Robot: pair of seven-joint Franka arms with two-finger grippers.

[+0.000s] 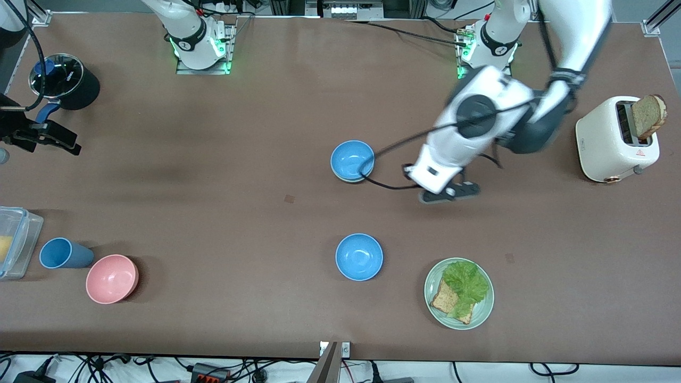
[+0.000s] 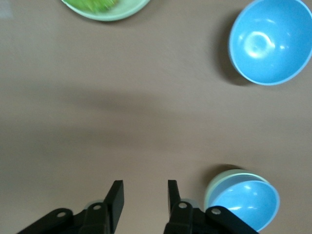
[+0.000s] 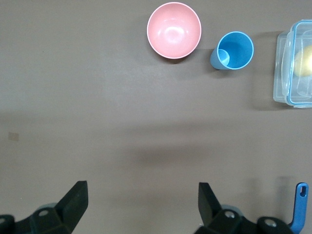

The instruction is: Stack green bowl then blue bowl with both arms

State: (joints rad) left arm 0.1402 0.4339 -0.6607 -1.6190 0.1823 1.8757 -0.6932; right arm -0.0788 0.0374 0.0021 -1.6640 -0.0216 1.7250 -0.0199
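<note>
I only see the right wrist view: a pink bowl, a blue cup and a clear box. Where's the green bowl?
Observer: The small pale mint-green bowl is mid-table, with a small sky-blue bowl nested in it.
Operator: My right pincer hangs open over the bare brown table. Is the other arm holding the stack?
Observer: No. The left pincer is open and empty, over the table beside that stack.
Operator: Any more blue bowls?
Observer: Yes, a second sky-blue bowl sits alone, nearer the front camera than the stack.
</note>
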